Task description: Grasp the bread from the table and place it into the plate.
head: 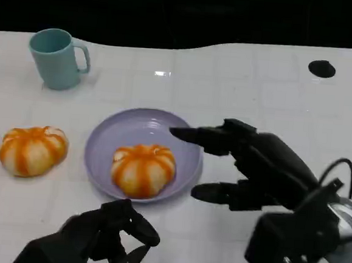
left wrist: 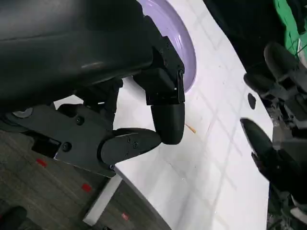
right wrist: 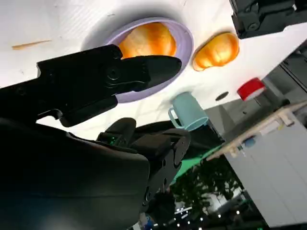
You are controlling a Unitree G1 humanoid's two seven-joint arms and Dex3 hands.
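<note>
One orange striped bread roll (head: 143,169) lies in the round lilac plate (head: 105,138); the right hand (head: 255,171), released, hovers beside it. Retraction is judged next.

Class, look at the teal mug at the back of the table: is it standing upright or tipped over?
Upright. The teal mug rests on its base on the white table, its open rim facing up and its handle sticking out to the side.

No readable text, no labels, no brands, no numbers, no signs
</note>
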